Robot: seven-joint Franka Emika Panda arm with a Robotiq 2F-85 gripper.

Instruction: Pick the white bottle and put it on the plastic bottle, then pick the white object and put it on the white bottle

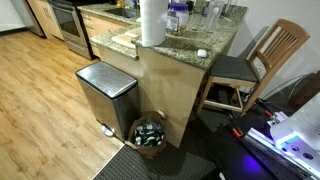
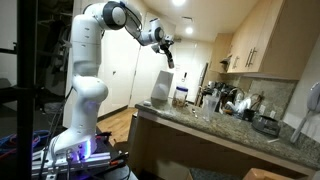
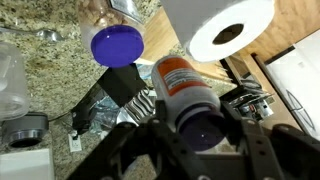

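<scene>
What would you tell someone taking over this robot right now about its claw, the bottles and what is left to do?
Gripper: shut on the white bottle, held high above the counter.
Plastic bottle: upright on the counter near the paper towel roll, its blue cap bare.
White object: lying on the counter near the edge, untouched.
Done: white bottle picked up.
Left: set it on the plastic bottle, then fetch the white object and place it on the white bottle.
</scene>
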